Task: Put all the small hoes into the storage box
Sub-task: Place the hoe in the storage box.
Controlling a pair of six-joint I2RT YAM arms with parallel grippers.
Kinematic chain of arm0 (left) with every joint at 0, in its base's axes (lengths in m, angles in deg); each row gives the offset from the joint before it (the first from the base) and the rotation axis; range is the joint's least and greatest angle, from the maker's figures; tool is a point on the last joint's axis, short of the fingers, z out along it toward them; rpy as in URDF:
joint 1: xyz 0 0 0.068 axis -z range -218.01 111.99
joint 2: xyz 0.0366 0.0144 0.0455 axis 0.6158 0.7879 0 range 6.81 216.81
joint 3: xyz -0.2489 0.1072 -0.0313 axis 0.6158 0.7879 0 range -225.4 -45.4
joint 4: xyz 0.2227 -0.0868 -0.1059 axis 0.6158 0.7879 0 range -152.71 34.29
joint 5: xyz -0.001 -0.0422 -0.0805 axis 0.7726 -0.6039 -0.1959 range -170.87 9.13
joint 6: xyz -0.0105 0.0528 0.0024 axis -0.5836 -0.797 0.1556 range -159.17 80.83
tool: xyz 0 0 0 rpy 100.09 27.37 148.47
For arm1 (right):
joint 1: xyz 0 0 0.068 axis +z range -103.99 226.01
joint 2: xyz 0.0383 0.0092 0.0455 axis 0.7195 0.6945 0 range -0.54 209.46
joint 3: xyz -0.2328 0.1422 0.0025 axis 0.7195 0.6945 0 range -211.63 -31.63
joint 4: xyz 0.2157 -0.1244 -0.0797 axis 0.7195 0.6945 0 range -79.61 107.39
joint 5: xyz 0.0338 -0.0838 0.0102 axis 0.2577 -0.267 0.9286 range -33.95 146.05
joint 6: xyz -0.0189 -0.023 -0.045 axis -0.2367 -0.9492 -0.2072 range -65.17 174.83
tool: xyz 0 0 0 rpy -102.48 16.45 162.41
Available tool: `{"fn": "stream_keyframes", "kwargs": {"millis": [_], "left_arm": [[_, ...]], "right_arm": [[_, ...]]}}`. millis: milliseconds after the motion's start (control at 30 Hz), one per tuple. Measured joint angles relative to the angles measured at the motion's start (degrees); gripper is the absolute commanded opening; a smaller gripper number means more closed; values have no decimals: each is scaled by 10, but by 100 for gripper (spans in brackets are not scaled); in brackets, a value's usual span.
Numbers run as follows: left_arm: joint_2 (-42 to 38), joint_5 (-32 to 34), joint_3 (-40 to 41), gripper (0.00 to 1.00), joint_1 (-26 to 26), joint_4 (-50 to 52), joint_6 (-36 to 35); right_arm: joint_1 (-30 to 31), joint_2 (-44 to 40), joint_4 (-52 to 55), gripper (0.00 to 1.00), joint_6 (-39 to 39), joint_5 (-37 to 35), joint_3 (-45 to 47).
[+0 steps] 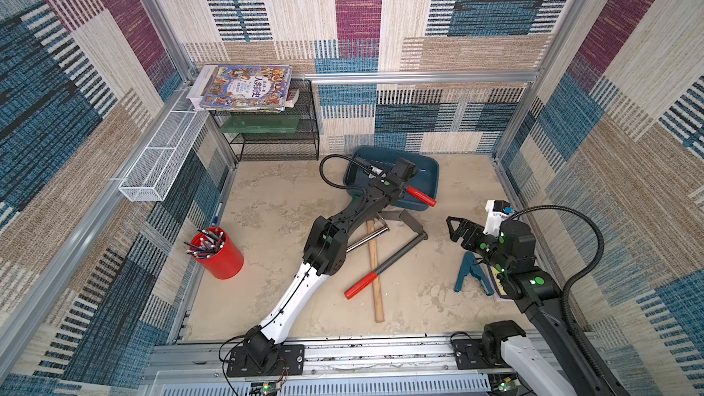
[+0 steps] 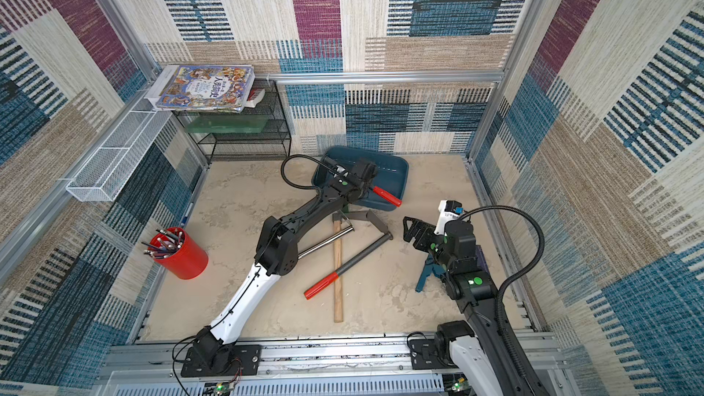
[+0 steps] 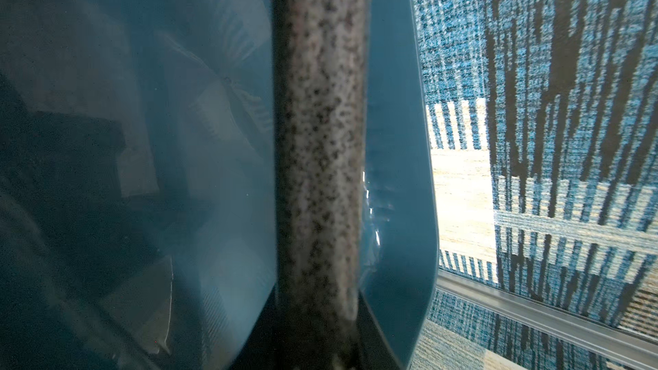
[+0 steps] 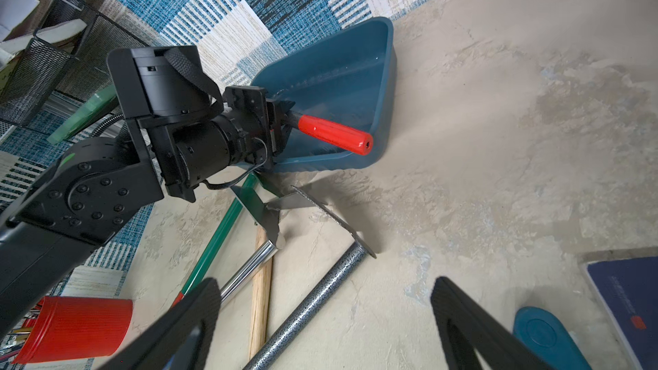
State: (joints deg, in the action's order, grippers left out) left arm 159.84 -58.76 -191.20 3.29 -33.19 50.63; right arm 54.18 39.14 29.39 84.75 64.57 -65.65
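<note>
Left gripper (image 4: 283, 119) and small hoe (image 4: 334, 135) at the placing step. We see the jaws closed tight on the hoe's speckled grey shaft (image 3: 320, 137), just inboard of the red grip; the tool is held roughly level over the storage box (image 1: 421, 169), which sits at the far side of the table against the back wall. In both top views the red grip (image 2: 386, 196) reaches out past the near right rim of the box; the hoe's head is hidden behind the wrist, so we cannot tell where it sits relative to the far left wall.

The right gripper (image 1: 454, 230) hangs with its jaws wide apart and nothing between them, well to the right of the box and above a blue hand tool (image 1: 466, 272).

We judge that the hoe is carried but not yet placed. To finish well, we would shift it along its own length toward the far left until the red grip lies inside the rim; turn it toward the box's long axis if it will not fit across; lower it until it rests on the box floor; only then part the jaws. Released here, we expect the grip to land on the rim, and the tool might tip out toward the other long-handled tools (image 1: 384, 264) lying just in front of the box.
</note>
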Motion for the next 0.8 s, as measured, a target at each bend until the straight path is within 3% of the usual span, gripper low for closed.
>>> {"fn": "stream_keyframes", "kwargs": {"millis": [167, 400, 800], "left_arm": [[0, -2, -4, 1, -1, 19, 0], [-1, -9, 34, 15, -3, -46, 2], [-3, -17, 57, 16, -5, -92, 5]], "right_arm": [[0, 2, -1, 96, 0, 0, 0], [0, -1, -1, 96, 0, 0, 0], [0, -9, -1, 96, 0, 0, 1]]}}
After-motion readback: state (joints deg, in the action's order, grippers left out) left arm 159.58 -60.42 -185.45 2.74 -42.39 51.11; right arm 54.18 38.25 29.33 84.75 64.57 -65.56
